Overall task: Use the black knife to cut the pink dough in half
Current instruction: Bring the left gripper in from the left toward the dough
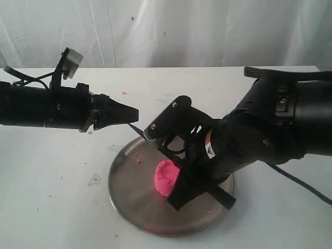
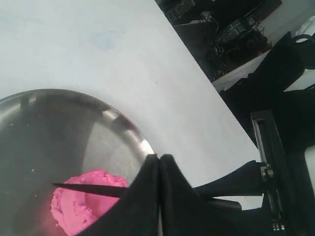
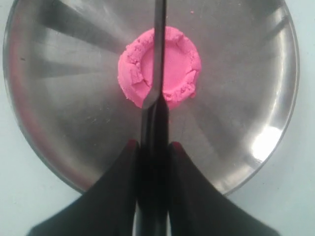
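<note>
The pink dough [image 1: 165, 179] is one round lump with a dimpled top, lying on a steel plate [image 1: 129, 202]. My right gripper [image 3: 152, 143] is shut on the black knife [image 3: 158, 49]. Its blade runs straight across the middle of the pink dough [image 3: 177, 64]. Whether the edge touches the lump, I cannot tell. The knife's tip [image 1: 136, 128] sticks out past the plate's far left side. My left gripper [image 1: 135, 111] hovers just above that tip, shut and empty. In the left wrist view its closed fingertips [image 2: 159, 158] stand by the blade [image 2: 93, 189] and the dough [image 2: 74, 206].
Tiny pink crumbs lie on the plate [image 1: 138, 161] and on the white table [image 1: 124, 93]. A white curtain hangs behind the table. The right arm [image 1: 270, 129] reaches over the plate's right side. Dark equipment [image 2: 221, 29] stands beyond the table edge.
</note>
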`<state>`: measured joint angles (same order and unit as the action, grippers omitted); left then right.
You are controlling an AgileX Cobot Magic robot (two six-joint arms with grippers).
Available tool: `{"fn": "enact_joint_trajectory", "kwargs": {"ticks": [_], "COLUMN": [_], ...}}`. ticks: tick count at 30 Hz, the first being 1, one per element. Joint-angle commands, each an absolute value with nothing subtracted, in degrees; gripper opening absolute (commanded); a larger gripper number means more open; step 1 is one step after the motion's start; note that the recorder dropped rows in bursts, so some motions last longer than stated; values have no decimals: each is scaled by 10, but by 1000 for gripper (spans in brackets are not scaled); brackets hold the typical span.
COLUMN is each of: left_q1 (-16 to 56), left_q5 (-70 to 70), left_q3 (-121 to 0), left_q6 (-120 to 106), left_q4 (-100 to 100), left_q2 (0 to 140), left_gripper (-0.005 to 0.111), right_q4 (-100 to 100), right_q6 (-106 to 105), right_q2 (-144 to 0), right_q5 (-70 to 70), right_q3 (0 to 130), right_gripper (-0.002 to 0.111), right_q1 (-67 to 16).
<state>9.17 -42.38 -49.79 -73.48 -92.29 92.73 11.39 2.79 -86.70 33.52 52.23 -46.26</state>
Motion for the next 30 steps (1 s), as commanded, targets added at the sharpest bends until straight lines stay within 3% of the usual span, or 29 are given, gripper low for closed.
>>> {"fn": "enact_joint_trajectory", "kwargs": {"ticks": [1,19,30], "left_q1": [128,151,151], "left_q5": [-409,-368,-372], "left_q3": [-501,-503,-535], "left_q6": [-793,-797,-793], "left_q4": [-959,-951,-920], "left_q2": [927,969,915], "left_gripper": [0,0,0], "right_q4": [110,111,186], "right_q6": [14,13,95], "right_q2": [-861,-804,-806], "right_q5": [318,334,318], "right_q3": [534,535,526], "right_gripper": [3,0,0], "right_q1": [-465,-469,-469]}}
